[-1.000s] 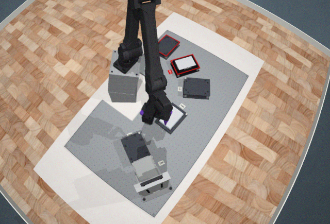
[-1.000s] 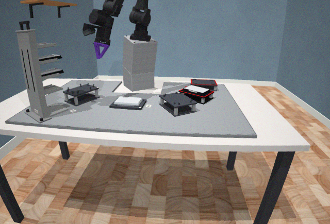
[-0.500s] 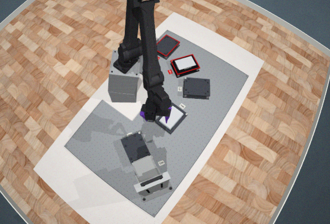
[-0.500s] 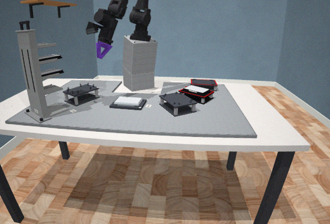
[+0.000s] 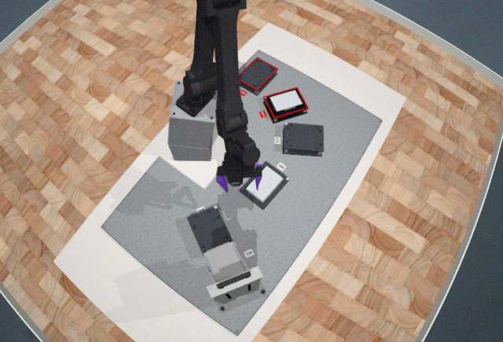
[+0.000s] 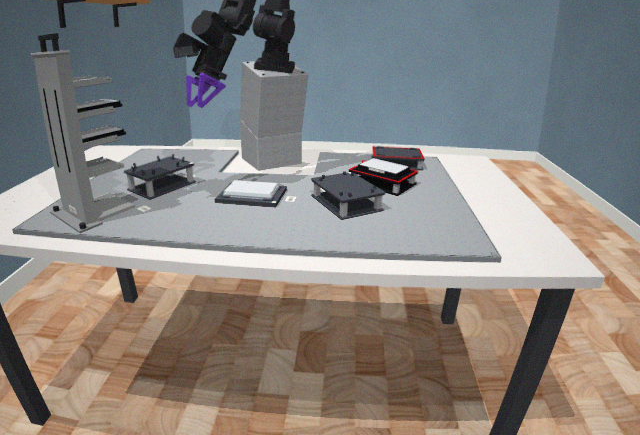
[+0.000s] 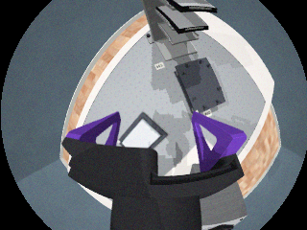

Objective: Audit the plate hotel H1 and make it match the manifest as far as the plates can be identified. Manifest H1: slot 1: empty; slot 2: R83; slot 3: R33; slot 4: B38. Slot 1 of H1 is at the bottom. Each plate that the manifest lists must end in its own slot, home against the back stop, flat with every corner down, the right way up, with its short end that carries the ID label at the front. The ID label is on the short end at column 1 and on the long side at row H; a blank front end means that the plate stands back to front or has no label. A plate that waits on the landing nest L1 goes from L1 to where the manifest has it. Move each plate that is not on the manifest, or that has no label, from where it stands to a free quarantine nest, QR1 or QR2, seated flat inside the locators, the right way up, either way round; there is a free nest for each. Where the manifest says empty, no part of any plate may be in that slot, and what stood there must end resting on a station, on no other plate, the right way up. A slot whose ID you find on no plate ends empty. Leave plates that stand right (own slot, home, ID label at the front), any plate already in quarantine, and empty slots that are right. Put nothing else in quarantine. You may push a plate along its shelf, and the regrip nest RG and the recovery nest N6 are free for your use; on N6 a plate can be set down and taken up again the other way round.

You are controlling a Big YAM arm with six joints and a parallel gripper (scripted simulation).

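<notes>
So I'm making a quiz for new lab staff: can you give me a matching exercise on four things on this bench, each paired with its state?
Things:
1. hand
2. near red-framed nest
3. far red-framed nest
4. plate hotel

States:
A. no plate on it
B. open, holding nothing, high above the mat
C. carries a white plate
D. upright tower with shelves

Pairs: 1-B, 2-C, 3-A, 4-D
</notes>
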